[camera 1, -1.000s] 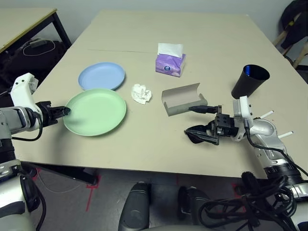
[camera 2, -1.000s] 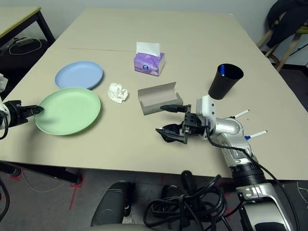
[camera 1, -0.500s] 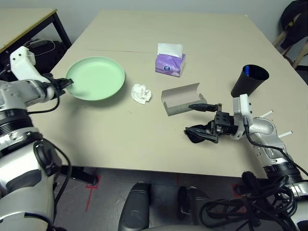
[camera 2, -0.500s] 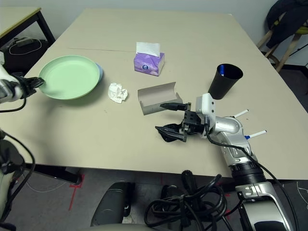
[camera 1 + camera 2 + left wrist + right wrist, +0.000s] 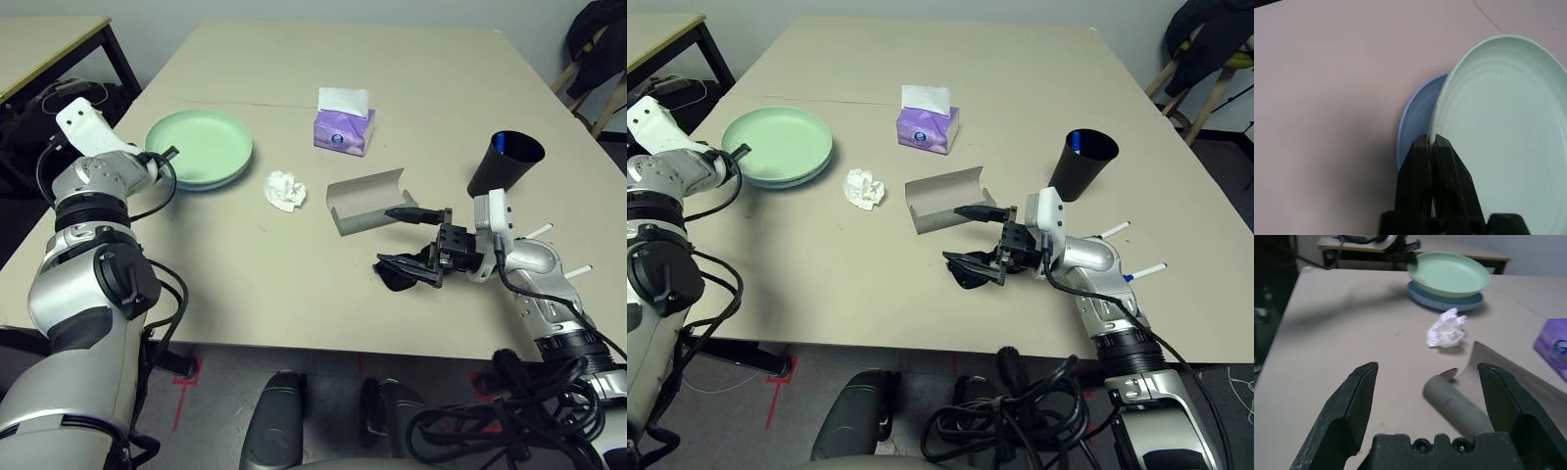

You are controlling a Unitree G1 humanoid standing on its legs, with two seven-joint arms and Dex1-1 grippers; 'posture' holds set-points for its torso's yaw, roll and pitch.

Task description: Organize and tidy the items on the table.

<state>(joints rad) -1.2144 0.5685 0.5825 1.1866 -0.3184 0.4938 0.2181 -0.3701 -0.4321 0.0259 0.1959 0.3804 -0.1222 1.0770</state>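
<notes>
My left gripper (image 5: 168, 154) is shut on the left rim of the mint-green plate (image 5: 201, 147). That plate rests tilted on the pale blue plate (image 5: 1415, 112), whose edge peeks out beneath it. My right gripper (image 5: 408, 243) stands open at the right, by the open grey glasses case (image 5: 367, 201). Nothing is held between its fingers (image 5: 1352, 401). The black sunglasses (image 5: 395, 273) lie on the table (image 5: 294, 284) below its lower finger. A crumpled white tissue (image 5: 286, 190) lies between the plates and the case. The black cup (image 5: 505, 164) stands behind my right wrist, with two white pens (image 5: 541, 232) beside it.
A purple tissue box (image 5: 343, 127) stands behind the case. A dark-legged wooden desk (image 5: 49, 44) with cables under it is off the table's far left corner. Chair legs (image 5: 588, 88) show at the far right.
My left arm has carried the mint-green plate back from the near left edge and set it onto the pale blue plate. The right gripper has stayed open in place.
</notes>
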